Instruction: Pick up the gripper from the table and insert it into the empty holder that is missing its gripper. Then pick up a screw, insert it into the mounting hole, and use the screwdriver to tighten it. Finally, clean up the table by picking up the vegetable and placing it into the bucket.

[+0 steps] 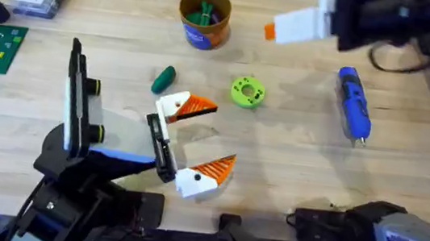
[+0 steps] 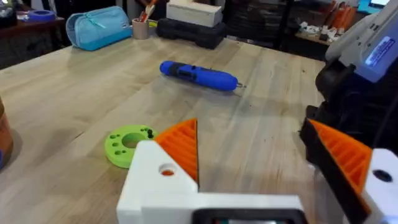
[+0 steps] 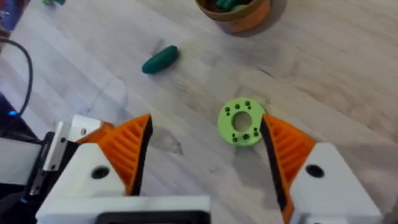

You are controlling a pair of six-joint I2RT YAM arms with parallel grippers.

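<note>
One bucket (image 1: 204, 19) holds green pieces; one vegetable (image 1: 164, 79) lies loose on table (image 1: 291, 162); both pincers, left (image 2: 267, 168) and right (image 3: 205, 158), gape empty.

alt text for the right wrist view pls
The right gripper hangs open above a wooden table, its orange ribbed fingers either side of a lime-green disc. Farther off lie a dark-green vegetable and an orange bucket.

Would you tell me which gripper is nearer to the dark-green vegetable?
Left. The left gripper is open, close beside the vegetable; the right gripper hangs raised, farther off, over the green disc.
</note>
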